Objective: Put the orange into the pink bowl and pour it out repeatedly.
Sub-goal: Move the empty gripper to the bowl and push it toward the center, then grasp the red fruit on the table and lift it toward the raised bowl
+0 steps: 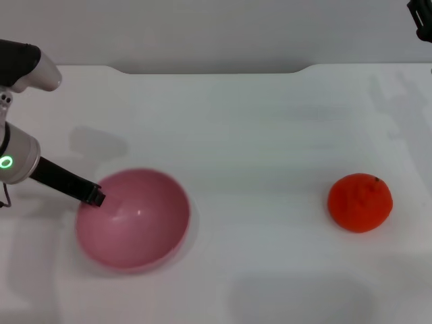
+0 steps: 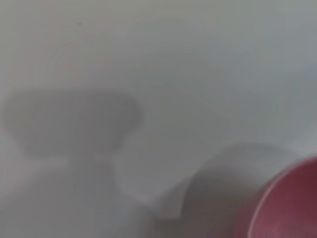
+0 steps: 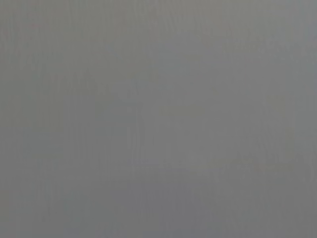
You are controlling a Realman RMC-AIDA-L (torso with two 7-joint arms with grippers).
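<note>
Risk first: my left claw [image 1: 96, 196] is at the rim of the pink bowl [image 1: 133, 219], on its side away from the orange [image 1: 360, 202], and the bowl is smooth and looks tilted, with its opening turned partly toward me, so I judge it could slip or swing round if my hold on the thin wall is shallow. I cannot tell if this claw is closed on the rim or only touching it; the dark fingers hide each other. My left arm comes down slanting from beyond the bowl, with the wrist higher than the fingertips. The orange rests on the white tabletop [image 1: 256, 135], well apart from the bowl, and it is round, so a careless push may send it rolling. My right claw [image 1: 420, 20] waits high, far beyond the orange; I cannot tell its state.
</note>
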